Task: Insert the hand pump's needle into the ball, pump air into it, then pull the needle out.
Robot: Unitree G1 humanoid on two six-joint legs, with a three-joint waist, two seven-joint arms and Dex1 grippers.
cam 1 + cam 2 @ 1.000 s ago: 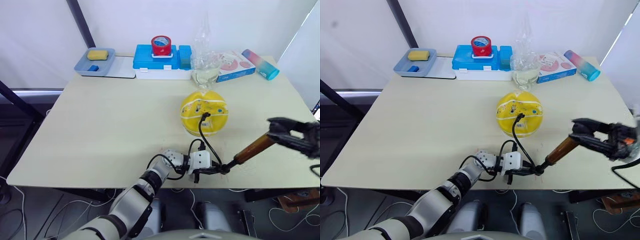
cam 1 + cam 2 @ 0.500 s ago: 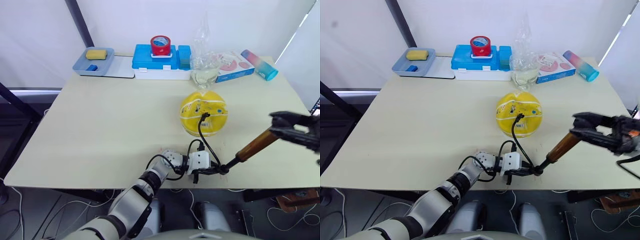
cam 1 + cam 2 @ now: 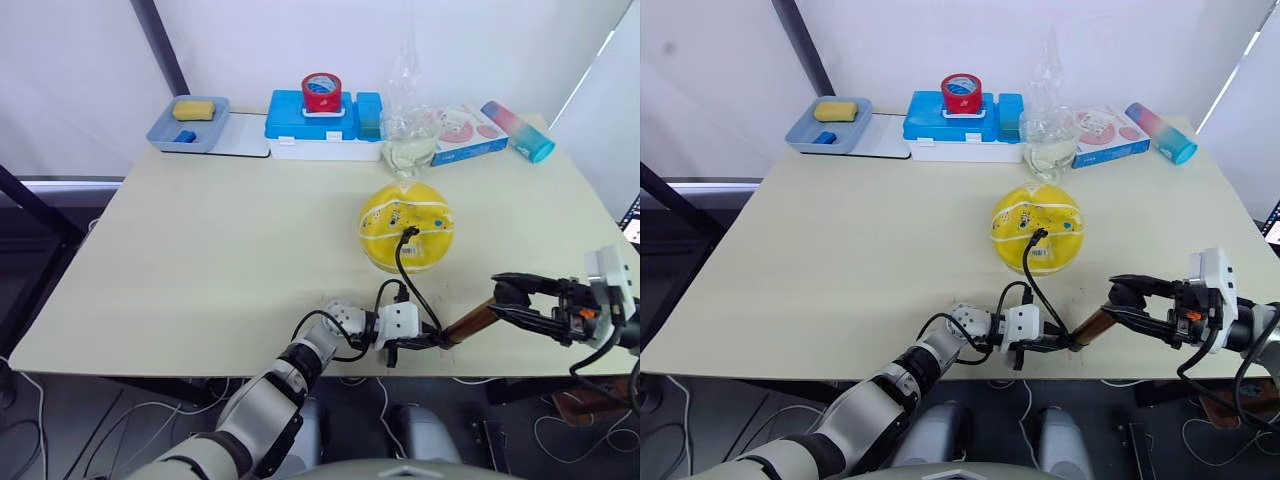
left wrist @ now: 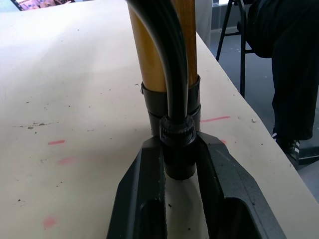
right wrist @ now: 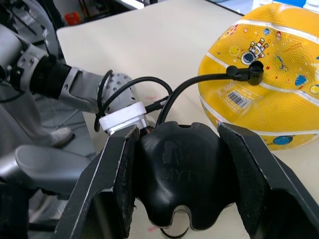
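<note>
Two grippers are working the hand pump [image 3: 470, 324] right at the near edge of the table [image 3: 200, 260]. The left gripper [image 4: 180, 164] has its fingers clamped on the black base cap of the pump, pinning that end down by the table edge. From there the amber tube slants up and off to the right, where the right gripper [image 5: 179, 174] has both fingers closed snug around the black handle [image 5: 182, 169].

The thin black hose [image 3: 405, 275] loops up from the pump's base and arcs over to the ball [image 3: 407, 226], which sits round and yellow a bit further in, near the middle-right of the table. The black fitting of the needle [image 5: 256, 67] is pushed against the ball's skin, so the metal tip itself is hidden.

Way at the back edge there's a blue box [image 3: 320, 118] with a red tape roll [image 3: 322, 90] on top, and a gray tray [image 3: 190, 125] off to the left.
</note>
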